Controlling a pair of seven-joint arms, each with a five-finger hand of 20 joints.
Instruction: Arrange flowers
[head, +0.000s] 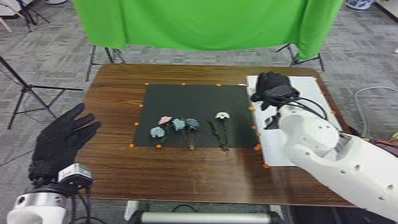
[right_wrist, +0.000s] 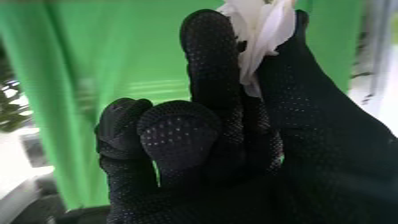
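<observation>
Now my right hand pinches a white flower; gentle pressure should spare it. My left hand is only slightly spread.

No readable text, labels, numbers or signs anywhere.

Head view: even, fairly bright indoor light falls across the brown table. The white board and right arm are brightest, the arm softly shaded along its curves. The black mat stays dull, without glare; the left hand and right hand are dark, with little detail. The light's source cannot be told.

Right wrist view: pale glare washes out both side edges. Soft shading marks the green cloth and white petals. The background is out of focus.
</observation>
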